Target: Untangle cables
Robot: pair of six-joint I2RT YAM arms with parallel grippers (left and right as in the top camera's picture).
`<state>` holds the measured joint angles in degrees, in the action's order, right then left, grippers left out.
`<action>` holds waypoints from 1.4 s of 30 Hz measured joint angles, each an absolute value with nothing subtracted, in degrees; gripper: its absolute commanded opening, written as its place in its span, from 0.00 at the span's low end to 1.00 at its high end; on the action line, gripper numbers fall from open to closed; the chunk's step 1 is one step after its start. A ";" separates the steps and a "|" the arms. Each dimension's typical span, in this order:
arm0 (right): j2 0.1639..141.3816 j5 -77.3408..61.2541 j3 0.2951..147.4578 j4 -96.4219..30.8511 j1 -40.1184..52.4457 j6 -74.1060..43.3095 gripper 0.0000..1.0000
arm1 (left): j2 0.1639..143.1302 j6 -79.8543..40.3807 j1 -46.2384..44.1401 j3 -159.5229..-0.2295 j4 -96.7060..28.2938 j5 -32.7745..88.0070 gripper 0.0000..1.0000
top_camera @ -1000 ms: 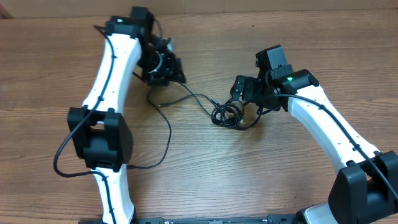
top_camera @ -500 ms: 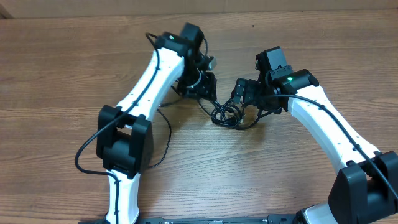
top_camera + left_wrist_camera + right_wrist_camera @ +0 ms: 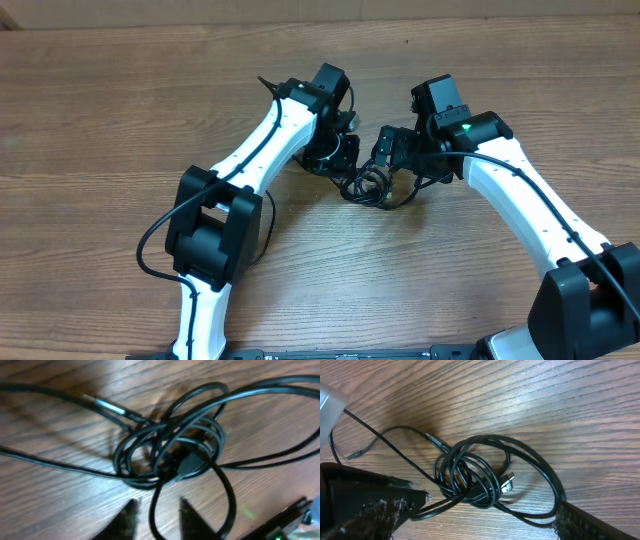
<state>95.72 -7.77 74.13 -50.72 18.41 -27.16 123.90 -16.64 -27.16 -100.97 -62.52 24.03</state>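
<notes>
the cables (image 3: 368, 186) lie knotted on the table (image 3: 100, 120) at mid frame. left gripper (image 3: 156, 512), part spread, straddles one strand, likely to pinch it; right gripper (image 3: 490, 505) gapes wide, flanking the coil.

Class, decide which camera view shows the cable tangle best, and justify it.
Right wrist: the whole cable tangle and its plug lie sharp and central. Left wrist shows it closer but blurrier, loops cropped. Overhead shows it tiny, details lost.
</notes>
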 measured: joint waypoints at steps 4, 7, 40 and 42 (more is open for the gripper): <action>95.72 -7.92 74.13 -50.74 18.39 -27.14 1.00 | 123.90 -16.97 -25.61 -100.95 -62.98 22.35 0.63; 95.72 -8.14 74.13 -50.76 18.41 -27.16 1.00 | 123.90 -16.84 -24.58 -100.92 -62.57 21.58 1.00; 95.72 -8.14 74.13 -50.76 18.41 -27.16 1.00 | 123.90 -17.21 -24.01 -100.90 -62.52 17.12 1.00; 95.72 -8.14 74.13 -50.78 18.41 -27.18 1.00 | 123.90 -17.19 -23.99 -100.90 -62.61 17.12 1.00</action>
